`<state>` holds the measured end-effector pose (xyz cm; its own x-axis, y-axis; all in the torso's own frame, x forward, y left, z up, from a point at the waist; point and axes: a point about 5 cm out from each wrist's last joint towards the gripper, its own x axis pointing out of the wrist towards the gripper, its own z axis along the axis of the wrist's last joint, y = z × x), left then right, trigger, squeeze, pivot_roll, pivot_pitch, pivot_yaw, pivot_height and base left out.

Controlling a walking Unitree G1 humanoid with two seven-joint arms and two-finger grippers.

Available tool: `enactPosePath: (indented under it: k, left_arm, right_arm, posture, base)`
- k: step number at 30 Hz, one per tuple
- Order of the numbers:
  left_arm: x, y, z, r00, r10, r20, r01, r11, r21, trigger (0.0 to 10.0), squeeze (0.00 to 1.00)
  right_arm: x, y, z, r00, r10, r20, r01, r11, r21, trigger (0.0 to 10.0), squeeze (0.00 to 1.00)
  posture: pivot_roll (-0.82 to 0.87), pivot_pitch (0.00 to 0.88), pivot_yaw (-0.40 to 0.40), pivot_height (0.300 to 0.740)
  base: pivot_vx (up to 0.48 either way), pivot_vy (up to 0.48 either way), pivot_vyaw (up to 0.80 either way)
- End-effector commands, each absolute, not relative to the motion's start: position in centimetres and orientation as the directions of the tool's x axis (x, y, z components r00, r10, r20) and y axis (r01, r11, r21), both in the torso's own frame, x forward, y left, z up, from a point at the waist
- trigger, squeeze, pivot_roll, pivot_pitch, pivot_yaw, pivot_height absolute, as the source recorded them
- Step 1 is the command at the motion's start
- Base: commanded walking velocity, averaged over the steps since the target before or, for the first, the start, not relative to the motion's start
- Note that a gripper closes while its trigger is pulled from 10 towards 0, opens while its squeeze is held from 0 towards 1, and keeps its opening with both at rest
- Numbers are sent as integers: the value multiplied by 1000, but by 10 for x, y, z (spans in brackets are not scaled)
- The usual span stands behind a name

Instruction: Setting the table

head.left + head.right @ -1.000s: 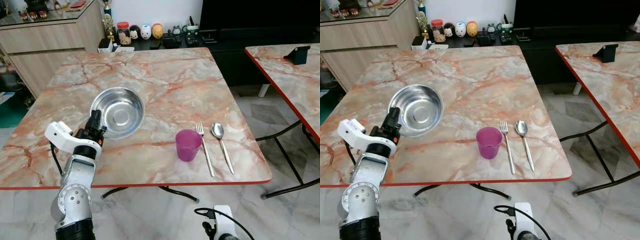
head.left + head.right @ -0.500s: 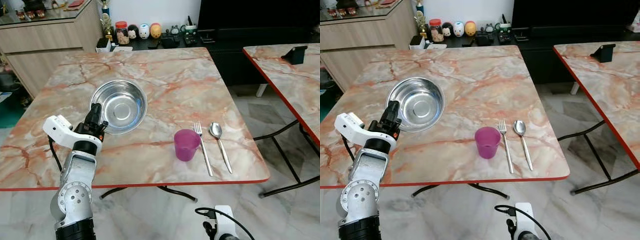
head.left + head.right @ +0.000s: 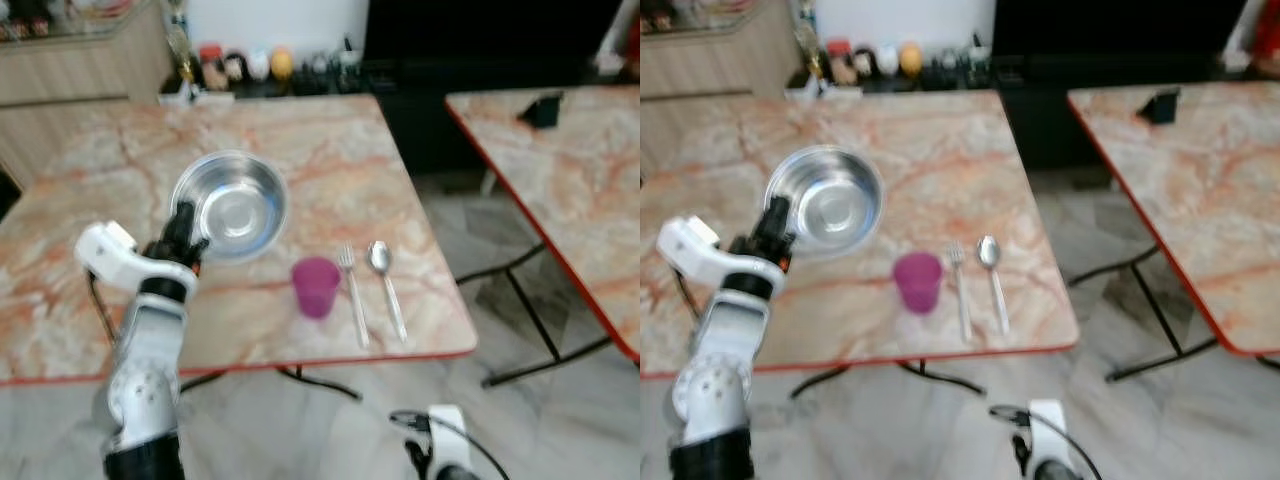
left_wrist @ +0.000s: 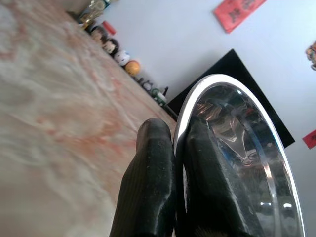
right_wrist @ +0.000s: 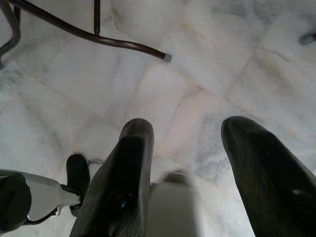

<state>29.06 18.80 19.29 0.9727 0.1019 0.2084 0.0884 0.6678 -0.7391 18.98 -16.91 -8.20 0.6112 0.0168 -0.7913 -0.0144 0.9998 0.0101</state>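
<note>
A shiny steel bowl (image 3: 232,205) hangs tilted over the left part of the marble table (image 3: 330,140). My left gripper (image 3: 183,228) is shut on the bowl's near-left rim (image 4: 183,121), one finger inside and one outside. A purple cup (image 3: 316,287) stands near the table's front edge. A fork (image 3: 352,292) and a spoon (image 3: 385,284) lie side by side just right of the cup. My right gripper (image 5: 190,148) hangs open below the table, above the floor tiles. The head views are blurred.
A second marble table (image 3: 560,190) with a dark object (image 3: 541,109) stands to the right, a strip of tiled floor between them. Jars and figurines (image 3: 235,66) line a low dark shelf behind the table. A wooden cabinet (image 3: 70,85) is at the back left.
The whole picture has shifted and blurred, so the camera has moved. The bowl stays pinched in my left gripper, lifted a little higher than a second ago.
</note>
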Motion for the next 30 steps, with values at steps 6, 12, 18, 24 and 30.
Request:
enactPosePath:
  k: [6, 12, 18, 24, 30]
  left_arm:
    - [292, 182, 201, 968, 85, 237, 121, 669, -734, 10000, 0]
    - [293, 183, 203, 967, 86, 242, 123, 672, -730, 10000, 0]
    - [293, 182, 202, 968, 80, 240, 125, 673, -729, 10000, 0]
    - [294, 180, 203, 968, 72, 240, 131, 672, -729, 10000, 0]
    - [294, 178, 201, 970, 58, 235, 136, 671, -729, 10000, 0]
  right_arm:
    - [191, -175, -81, 617, 0, -787, 4, 1000, 3, 10000, 0]
    - [191, -174, -81, 617, 2, -787, 1, 1000, 3, 10000, 0]
    - [191, -174, -81, 617, 1, -787, -1, 1000, 0, 10000, 0]
    - [191, -174, -81, 616, 2, -788, -6, 1000, -2, 10000, 0]
    - [190, -174, -81, 615, 3, -788, -12, 1000, -5, 10000, 0]
  posture:
    - [-34, 0, 44, 723]
    - [-35, 0, 46, 723]
    - [-38, 0, 48, 723]
    - [-39, 0, 51, 723]
    - [-46, 0, 55, 723]
  base:
    - [0, -425, 0]
    - [0, -419, 0]
    - [0, -416, 0]
    - [0, -417, 0]
    - [0, -416, 0]
